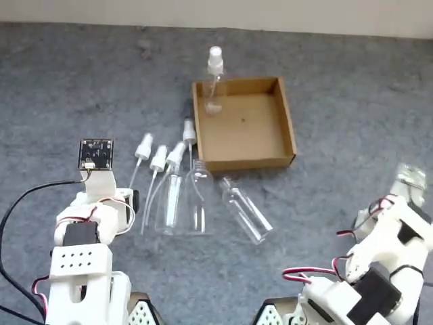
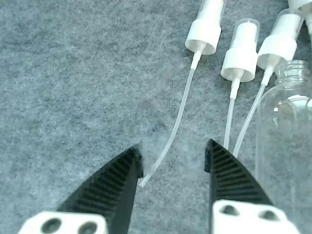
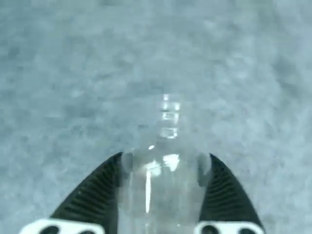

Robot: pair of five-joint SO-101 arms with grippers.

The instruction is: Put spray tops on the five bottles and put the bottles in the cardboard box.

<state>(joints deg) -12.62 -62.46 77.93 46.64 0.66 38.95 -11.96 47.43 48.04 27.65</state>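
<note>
Several loose spray tops [image 2: 239, 53] lie before the wide left hand [image 2: 173, 157]; right hand [image 3: 165, 157] grips a bottle [image 3: 163, 180]

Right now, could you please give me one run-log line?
left tool open at spray top | right tool shut on bottle | capped bottle in box

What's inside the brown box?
One clear bottle with a white spray top stands in the cardboard box, at its far left corner. Around it you see brown cardboard floor. The near wall hides a thin strip of floor behind it.
</note>
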